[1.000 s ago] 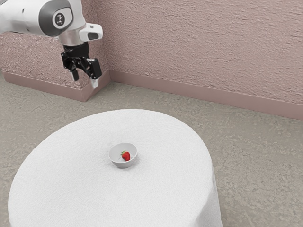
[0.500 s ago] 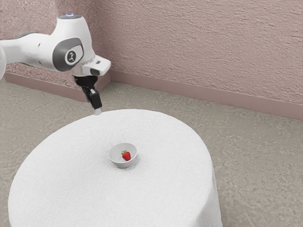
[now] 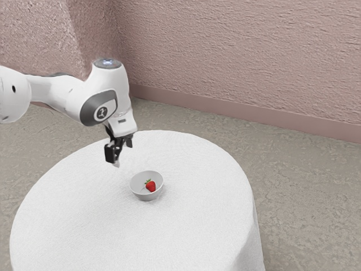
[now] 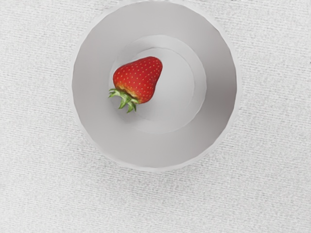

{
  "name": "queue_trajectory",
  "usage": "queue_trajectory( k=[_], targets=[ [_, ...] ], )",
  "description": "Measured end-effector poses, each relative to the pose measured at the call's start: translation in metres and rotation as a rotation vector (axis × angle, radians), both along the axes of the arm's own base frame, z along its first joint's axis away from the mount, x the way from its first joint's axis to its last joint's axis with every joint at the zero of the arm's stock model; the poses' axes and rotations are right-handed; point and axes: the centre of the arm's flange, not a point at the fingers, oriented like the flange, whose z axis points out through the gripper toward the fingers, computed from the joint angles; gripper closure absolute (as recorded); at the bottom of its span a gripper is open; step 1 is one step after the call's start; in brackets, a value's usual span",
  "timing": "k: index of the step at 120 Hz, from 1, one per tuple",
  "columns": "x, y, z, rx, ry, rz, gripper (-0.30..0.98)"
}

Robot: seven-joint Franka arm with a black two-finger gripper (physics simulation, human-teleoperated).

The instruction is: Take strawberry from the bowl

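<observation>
In the exterior view, my claw (image 3: 122, 154) hangs over the table (image 3: 192, 226) with its fingers wide apart, higher than the bowl (image 3: 147, 196). In the wrist view, the strawberry (image 4: 139, 80) lies inside the bowl, off-centre.

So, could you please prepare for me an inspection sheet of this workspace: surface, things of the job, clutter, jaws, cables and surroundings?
Surface: round table, covered in plain white, with the covering hanging down at the side.
Job's things: light grey bowl upright on the table; one red strawberry lying on its side inside it, green leaves attached.
Clutter: nothing seen.
Jaws: raised above the table, on the bowl's side toward the exterior view's left; they stand apart, with nothing held.
Cables: nothing seen.
Surroundings: rough pinkish wall with a baseboard; mottled grey-brown floor.
</observation>
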Motion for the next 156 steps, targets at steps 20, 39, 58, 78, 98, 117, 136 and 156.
queue_trajectory(
  k=[20, 39, 58, 78, 98, 117, 136, 156],
  targets=[
    [0.02, -0.006, -0.021, -0.042, 0.038, -0.146, 0.01],
    [0.024, -0.018, -0.045, -0.085, 0.091, -0.265, 0.03],
    [0.025, -0.022, -0.056, -0.103, 0.114, -0.352, 0.18],
    [0.026, -0.032, -0.072, -0.108, 0.123, -0.441, 0.26],
    [0.029, -0.034, -0.083, -0.11, 0.115, -0.498, 0.31],
    [0.032, -0.033, -0.094, -0.11, 0.107, -0.538, 0.36],
    [0.035, -0.033, -0.105, -0.11, 0.101, -0.567, 0.39],
    [0.037, -0.033, -0.113, -0.11, 0.097, -0.592, 0.41]
  ],
)
